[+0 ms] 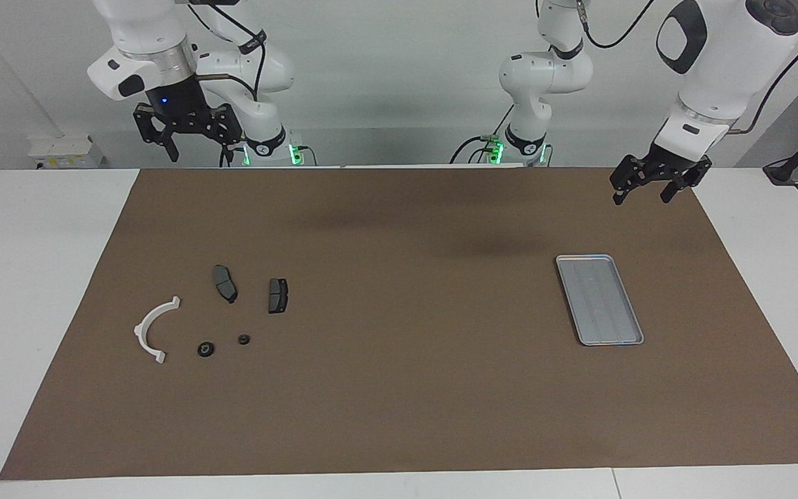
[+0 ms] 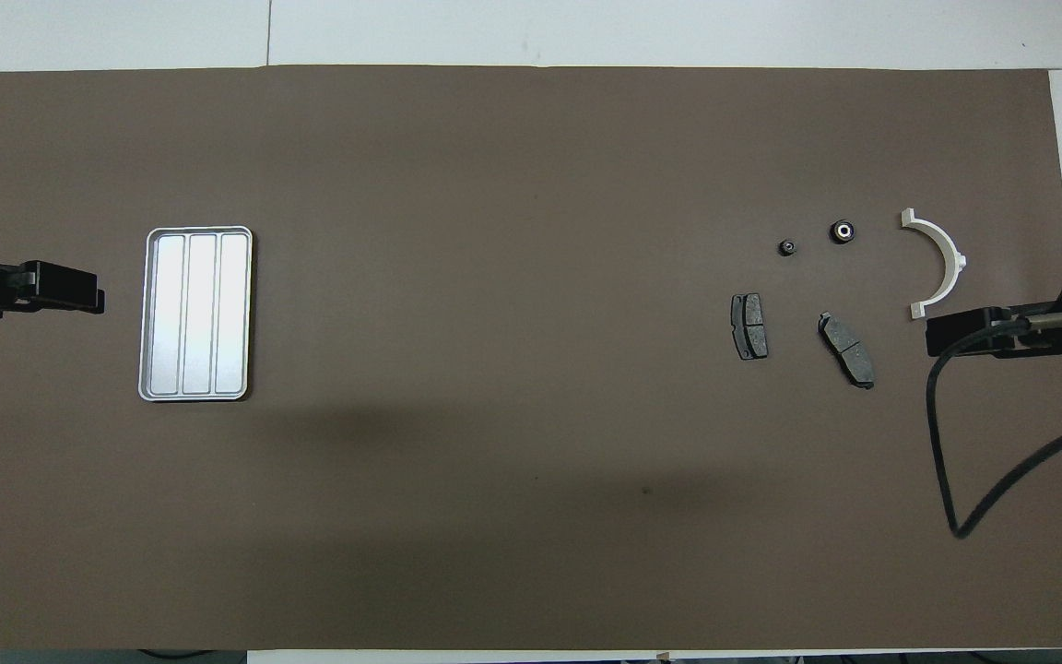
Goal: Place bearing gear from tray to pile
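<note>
A broad brown mat (image 1: pixel 413 388) covers most of the white table (image 1: pixel 32 291) and carries every loose part. The two white Franka arms stand at the robots' edge. The right arm (image 1: pixel 143 41) is raised high above the mat at its own end, and the right gripper (image 1: pixel 198 147) hangs there in the air with its fingers spread wide and nothing between them. The left arm (image 1: pixel 717 62) waits over the mat's edge at its end of the table; the left gripper (image 1: pixel 643 192) hovers with its jaws wide apart and empty, over the mat about as far from the robots as the tray.

The flat silver-grey rectangular metal tray (image 1: pixel 600 299), ribbed lengthwise with a raised rim, lies toward the left arm's end of the mat and holds nothing.

Toward the right arm's end lies the pile. Its largest piece is a white plastic half-ring bracket (image 1: pixel 153 329). Two dark grey brake pads lie nearer to the robots than the bracket: one curved pad (image 1: pixel 224 283) and, beside it toward the middle of the table, one squarer pad (image 1: pixel 278 295). Farther from the robots than the pads sit two small black round parts: the larger bearing gear (image 1: pixel 206 349), just beside the bracket's end, and a smaller black ring (image 1: pixel 244 339) near it. Both rest on the mat, well apart from the tray.
</note>
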Action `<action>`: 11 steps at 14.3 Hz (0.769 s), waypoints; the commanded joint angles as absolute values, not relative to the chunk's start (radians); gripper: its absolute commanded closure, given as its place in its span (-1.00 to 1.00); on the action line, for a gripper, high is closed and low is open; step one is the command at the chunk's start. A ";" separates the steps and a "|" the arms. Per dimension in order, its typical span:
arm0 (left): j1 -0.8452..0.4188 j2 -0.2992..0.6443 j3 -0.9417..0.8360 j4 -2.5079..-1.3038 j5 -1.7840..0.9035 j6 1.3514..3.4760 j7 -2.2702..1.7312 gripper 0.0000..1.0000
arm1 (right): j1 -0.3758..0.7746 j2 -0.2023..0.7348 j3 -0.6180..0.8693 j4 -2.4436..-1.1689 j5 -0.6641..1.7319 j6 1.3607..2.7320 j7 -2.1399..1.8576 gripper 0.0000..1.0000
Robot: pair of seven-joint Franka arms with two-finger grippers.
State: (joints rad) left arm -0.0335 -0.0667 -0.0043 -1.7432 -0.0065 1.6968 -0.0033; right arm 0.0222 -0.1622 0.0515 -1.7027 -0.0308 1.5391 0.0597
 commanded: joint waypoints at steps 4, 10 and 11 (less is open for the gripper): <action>-0.034 -0.092 -0.002 -1.772 -0.021 1.707 0.005 -1.00 | -0.025 -0.118 0.044 -1.704 -0.023 1.564 0.021 -1.00; -0.034 -0.092 -0.002 -1.772 -0.023 1.707 0.005 -1.00 | -0.017 -0.117 0.049 -1.710 -0.023 1.595 0.023 -1.00; -0.034 -0.092 -0.002 -1.772 -0.023 1.707 0.005 -1.00 | -0.011 -0.120 0.049 -1.710 -0.023 1.595 0.023 -1.00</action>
